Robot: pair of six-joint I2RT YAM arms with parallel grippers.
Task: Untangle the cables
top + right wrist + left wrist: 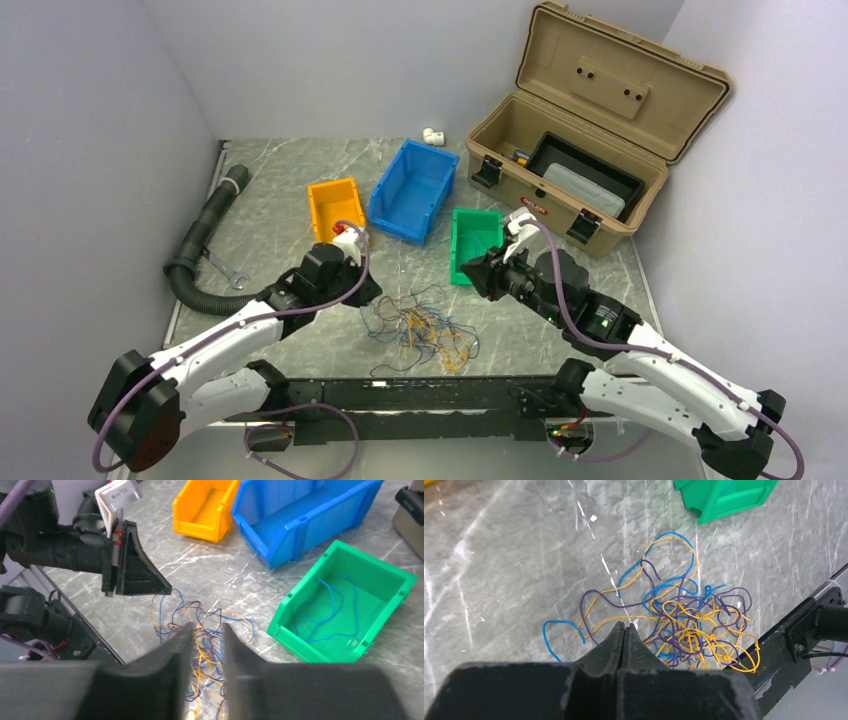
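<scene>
The cables (420, 328) are a loose tangle of thin blue, orange and purple wires on the marble table near the front rail. They also show in the left wrist view (689, 625) and the right wrist view (205, 630). My left gripper (365, 290) is shut, its tip (624, 626) low at the tangle's left edge, with no wire seen between the jaws. It also shows in the right wrist view (169, 589). My right gripper (470, 268) is open, hovering above the tangle's right side (207, 626). Blue wires (325, 605) lie in the green bin (300, 642).
The green bin (457, 245) stands just behind the tangle, with a blue bin (415, 190) and an orange bin (336, 208) further back. An open tan toolbox (590, 130) is at back right. A black corrugated hose (205, 240) and a wrench (228, 270) lie left.
</scene>
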